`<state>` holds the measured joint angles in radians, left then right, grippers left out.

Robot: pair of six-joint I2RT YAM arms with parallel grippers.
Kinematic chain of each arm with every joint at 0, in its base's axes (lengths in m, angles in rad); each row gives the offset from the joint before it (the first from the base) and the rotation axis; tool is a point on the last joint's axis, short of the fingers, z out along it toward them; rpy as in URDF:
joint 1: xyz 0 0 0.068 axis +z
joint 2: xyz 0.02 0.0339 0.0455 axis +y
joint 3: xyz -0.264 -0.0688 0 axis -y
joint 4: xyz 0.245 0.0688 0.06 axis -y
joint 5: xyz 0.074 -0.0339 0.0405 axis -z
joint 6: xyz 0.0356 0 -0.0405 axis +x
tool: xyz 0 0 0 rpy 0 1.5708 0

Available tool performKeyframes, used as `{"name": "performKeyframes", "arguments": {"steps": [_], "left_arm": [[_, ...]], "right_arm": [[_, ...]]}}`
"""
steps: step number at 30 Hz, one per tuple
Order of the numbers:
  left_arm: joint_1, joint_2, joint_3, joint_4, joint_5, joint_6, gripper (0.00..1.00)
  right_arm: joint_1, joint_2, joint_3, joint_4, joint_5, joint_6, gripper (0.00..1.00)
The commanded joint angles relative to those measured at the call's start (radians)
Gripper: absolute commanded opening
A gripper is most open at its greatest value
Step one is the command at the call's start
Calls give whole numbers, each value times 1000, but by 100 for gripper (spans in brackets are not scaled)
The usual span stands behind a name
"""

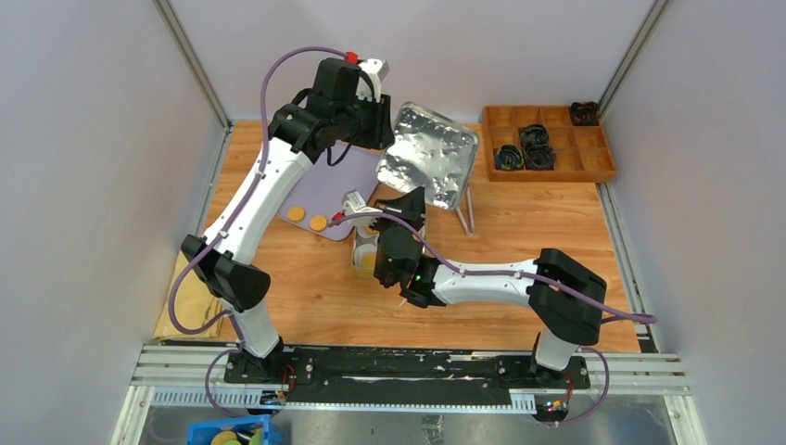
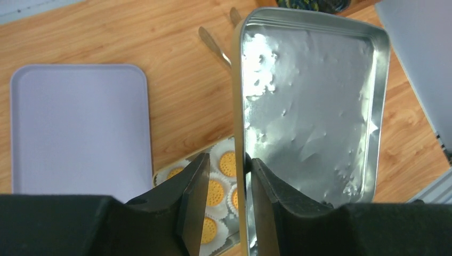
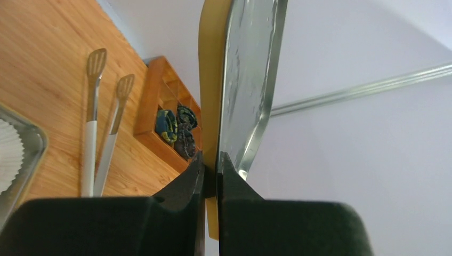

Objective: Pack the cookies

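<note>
Nearest the arms, an open tin [image 2: 158,175] sits on the counter [image 1: 519,241], holding cookies [image 2: 228,164] that each rest in a white paper cup [image 2: 218,209]. Two more cookies [image 1: 296,213] lie loose on the lilac tray [image 2: 80,128] just beyond it. They look light, thin and brittle, so a gentle pinch across the rim, lifting flat, probably suits them better than a squeeze on the faces. Above the tin, both arms meet at the silver lid [image 2: 314,106], which hangs tilted in the air. The right jaws are pressed tight on its edge. The left jaws straddle the adjacent rim, but a gap shows on one side, so they are spread rather than clamped. The lid is glossy sheet metal and likely slippery. Beyond it, tongs [image 3: 93,106] lie on the counter, and at the far edge a wooden divider box [image 1: 547,176] holds dark coiled items.
</note>
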<state>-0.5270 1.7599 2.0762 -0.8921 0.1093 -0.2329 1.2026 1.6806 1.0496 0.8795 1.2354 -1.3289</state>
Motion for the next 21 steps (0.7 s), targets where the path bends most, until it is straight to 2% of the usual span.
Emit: {"name": "performKeyframes", "arguments": {"steps": [1,5,10,13,15,17,21], "left_arm": [[-4,-14,41,-30,-32,22,46],[-4,2,93,-28,-87,24,62],[11,-19,118,13,-149,3,67],[26,-73,80,83,-212,-7,69],[31,-129,26,151,-276,-9,70],[35,-202,-52,243,-337,0,72],[42,-349,-168,389,-493,37,76]], "right_arm": [[5,-8,1,341,64,-216,0],[5,-34,-16,352,81,-219,0],[1,-76,-33,368,100,-216,0],[-2,-119,-40,276,110,-148,0],[-7,-161,-33,105,116,-18,0],[-14,-222,-19,-163,110,200,0],[-61,-349,82,-875,15,814,0]]}}
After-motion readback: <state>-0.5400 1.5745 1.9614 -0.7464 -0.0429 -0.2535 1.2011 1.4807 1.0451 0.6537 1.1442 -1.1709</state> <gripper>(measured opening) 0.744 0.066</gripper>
